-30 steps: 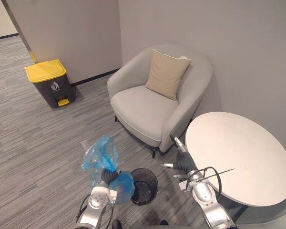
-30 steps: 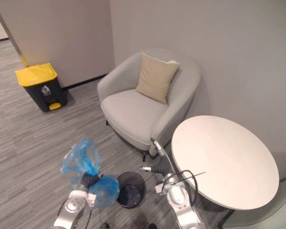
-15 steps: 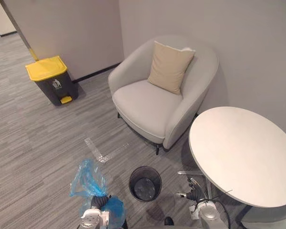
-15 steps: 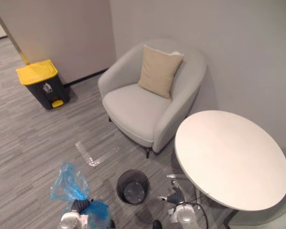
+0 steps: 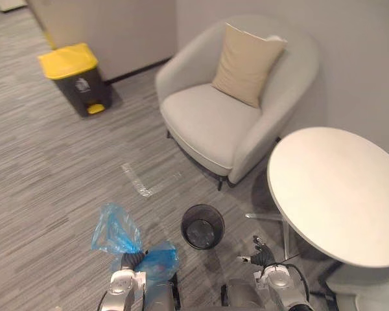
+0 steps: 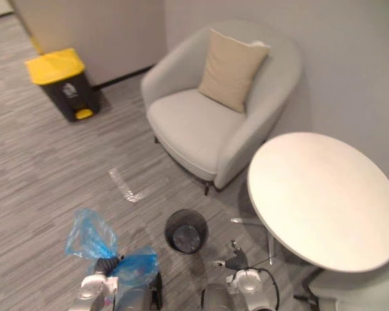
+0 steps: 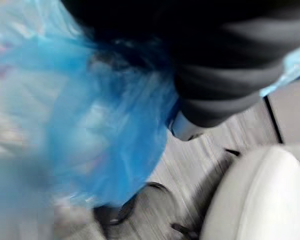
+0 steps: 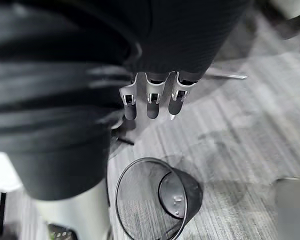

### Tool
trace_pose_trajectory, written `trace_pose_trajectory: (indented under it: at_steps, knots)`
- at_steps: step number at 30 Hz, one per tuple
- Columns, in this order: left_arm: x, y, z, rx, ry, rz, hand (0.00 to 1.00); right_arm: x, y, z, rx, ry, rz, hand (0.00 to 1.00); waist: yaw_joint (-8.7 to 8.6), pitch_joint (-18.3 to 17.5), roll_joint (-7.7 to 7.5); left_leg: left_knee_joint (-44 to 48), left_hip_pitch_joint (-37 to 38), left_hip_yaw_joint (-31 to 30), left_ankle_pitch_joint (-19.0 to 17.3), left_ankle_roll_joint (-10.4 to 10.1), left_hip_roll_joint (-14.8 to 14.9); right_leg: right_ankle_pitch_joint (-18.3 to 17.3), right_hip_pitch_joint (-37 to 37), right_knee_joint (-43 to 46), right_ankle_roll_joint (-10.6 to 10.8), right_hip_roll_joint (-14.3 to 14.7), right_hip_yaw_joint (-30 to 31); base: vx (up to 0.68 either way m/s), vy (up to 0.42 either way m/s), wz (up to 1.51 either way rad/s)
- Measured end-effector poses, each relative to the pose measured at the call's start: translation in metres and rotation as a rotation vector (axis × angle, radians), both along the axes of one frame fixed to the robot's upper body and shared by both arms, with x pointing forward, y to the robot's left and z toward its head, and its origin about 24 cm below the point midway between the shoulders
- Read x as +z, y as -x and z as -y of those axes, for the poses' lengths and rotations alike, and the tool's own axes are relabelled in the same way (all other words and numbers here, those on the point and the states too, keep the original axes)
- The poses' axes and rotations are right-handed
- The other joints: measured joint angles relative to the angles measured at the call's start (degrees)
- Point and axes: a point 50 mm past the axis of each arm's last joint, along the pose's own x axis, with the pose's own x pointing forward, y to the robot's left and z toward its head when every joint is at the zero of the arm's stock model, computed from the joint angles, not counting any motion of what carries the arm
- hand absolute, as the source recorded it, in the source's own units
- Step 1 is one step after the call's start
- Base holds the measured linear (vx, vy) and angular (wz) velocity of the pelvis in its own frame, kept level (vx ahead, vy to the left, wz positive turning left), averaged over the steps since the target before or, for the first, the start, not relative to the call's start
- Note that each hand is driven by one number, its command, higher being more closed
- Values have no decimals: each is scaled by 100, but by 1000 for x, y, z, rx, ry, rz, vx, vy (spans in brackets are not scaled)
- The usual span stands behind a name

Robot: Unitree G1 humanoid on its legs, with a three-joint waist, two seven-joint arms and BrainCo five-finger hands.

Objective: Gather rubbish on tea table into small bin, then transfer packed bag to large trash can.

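Looks like the carry-over step to me. The table (image 5: 337,188) at 3 o'clock is bare, and the blue bag (image 5: 117,232) is out of the small bin (image 5: 202,227). It's down at 7 o'clock, with the left hand (image 5: 128,262) clenched round its bunched neck. The right hand (image 5: 259,256) hangs at 5 o'clock, fingers loose and apart, holding nothing. Next move is probably hauling the bag to the trash can (image 5: 81,87) way off at 11 o'clock. Its yellow lid is down, so that needs opening. Count: one bag, one mesh bin, one big can, one table, one armchair (image 5: 207,123), one cushion (image 5: 246,61).
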Motion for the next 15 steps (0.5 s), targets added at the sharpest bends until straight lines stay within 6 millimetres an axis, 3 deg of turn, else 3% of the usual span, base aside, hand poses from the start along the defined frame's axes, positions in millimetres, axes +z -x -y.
trace_pose_trajectory:
  at_steps: [3,4,5,6,8,10,11,12,15]
  knots:
    - [-5,4,13,-34,24,-27,100,-5,9,2,-27,5,-20,0,-57,115,257,-705,86,-466,575,-162,124,228,86,-240,-161,216,-462,-192,-125,62]
    - [-5,3,14,-39,24,-24,100,-8,16,4,-46,4,-37,0,-86,134,322,-849,66,-477,605,-189,201,326,157,-333,-253,284,-683,-181,-189,92]
    - [-4,0,14,-40,24,-18,100,-10,21,7,-76,-6,-48,0,-113,151,375,-992,59,-406,482,-197,284,452,242,-508,-315,311,-932,-143,-118,101]
    - [-1,-5,14,-42,19,-2,100,-11,24,8,-122,-26,-52,0,-162,165,283,-1039,19,-114,212,-118,294,652,310,-818,-419,143,-1208,-100,-43,99]
    - [4,-17,17,-61,19,28,100,-12,27,10,-180,-33,-50,0,-249,274,93,-48,-198,376,141,5,221,757,281,-897,-460,-191,-1525,-144,-24,107]
    - [3,-16,23,-88,24,24,100,-14,33,18,-205,-15,-63,0,-321,258,112,971,-94,627,-200,80,313,768,295,-869,-443,-381,-1829,-153,18,89]
    - [2,-16,24,-93,24,22,100,-15,37,21,-210,-7,-73,0,-324,222,173,1287,97,768,-539,115,457,785,307,-878,-414,-424,-1956,-116,105,70]
    - [2,-15,24,-93,24,19,100,-16,40,23,-218,-5,-81,0,-327,206,215,1208,366,888,-773,78,555,832,350,-941,-338,-459,-2096,-75,116,75]
    - [1,-15,21,-101,12,9,100,-19,42,22,-226,-9,-104,0,-352,160,268,-61,1011,954,-777,-139,434,1033,514,-1272,-71,-431,-2325,-61,178,64]
